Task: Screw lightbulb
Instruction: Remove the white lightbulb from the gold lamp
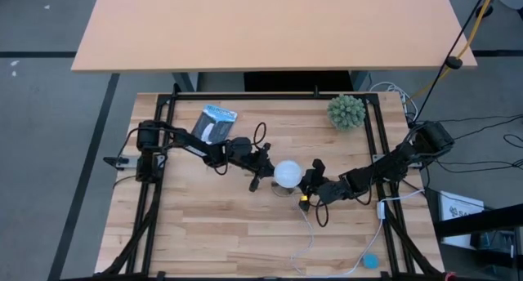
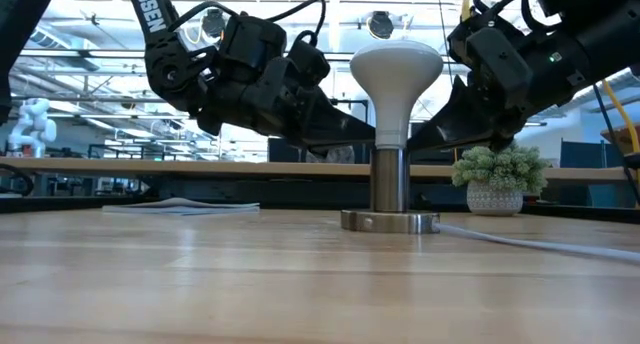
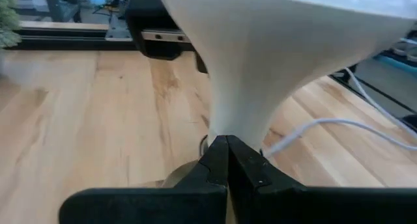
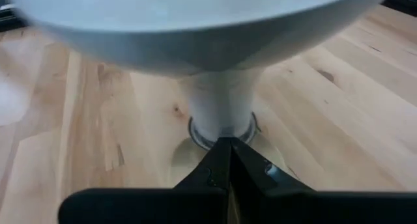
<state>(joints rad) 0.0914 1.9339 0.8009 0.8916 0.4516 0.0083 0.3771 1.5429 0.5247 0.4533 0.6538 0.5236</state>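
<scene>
Right now the lightbulb (image 2: 397, 84) is standing upright near the middle of the worktop (image 1: 212, 232), dome up, its narrow neck going straight down into a metal socket post (image 2: 390, 179) on a round base (image 2: 390, 222). Its long axis is running vertical, and that is the axis any turning move has to work about.

Both arms are closing in on it from opposite sides. The left tool (image 1: 263, 173) is sitting just beside the bulb on the left, and the right tool (image 1: 309, 187) is sitting just beside it on the right, slightly nearer the front edge. Neither looks clearly nearer than the other; the bulb is lying between them.

From table height, both tools are pointing inward at the neck, below the dome and above the post. In each wrist view, that arm's fingers are clenched together into a single point, with nothing between them, and the tip is aiming at the base of the neck. Whether either tip is actually touching the neck is hard to tell.

My judgement: with both tools clenched empty, neither is gripping the bulb, so turning it would call for pressing the neck from both sides or opening up first.

A white cord (image 1: 306, 248) is trailing from the base toward the front edge.
</scene>
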